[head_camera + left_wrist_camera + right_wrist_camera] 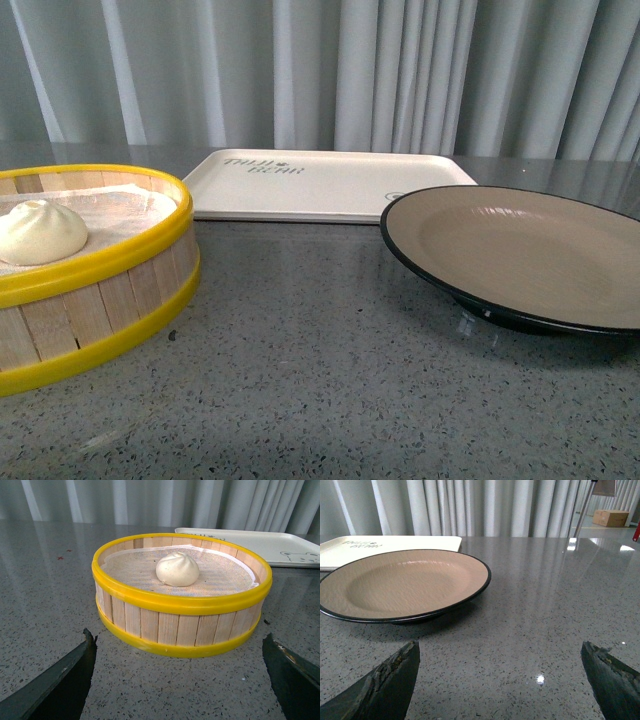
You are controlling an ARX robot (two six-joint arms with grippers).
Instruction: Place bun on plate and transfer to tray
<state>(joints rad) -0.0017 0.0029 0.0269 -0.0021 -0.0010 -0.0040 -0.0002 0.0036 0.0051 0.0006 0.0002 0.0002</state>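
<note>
Since the bun (177, 569) sits in the steamer basket (150, 624) at near left, straight ahead of the left gripper (178, 640) with jaws wide, that arm is nearer, while the right gripper (500, 647), equally wide, faces the plate (405, 585).

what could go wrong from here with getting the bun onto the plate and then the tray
1. The bun sits inside the steamer basket on a cloth; the open left gripper might clip the yellow rim, dent the soft dough or drag the cloth up.
2. The plate is shallow; carried by its rim in the right gripper, it could tilt and let the bun roll off before the tray.
</note>
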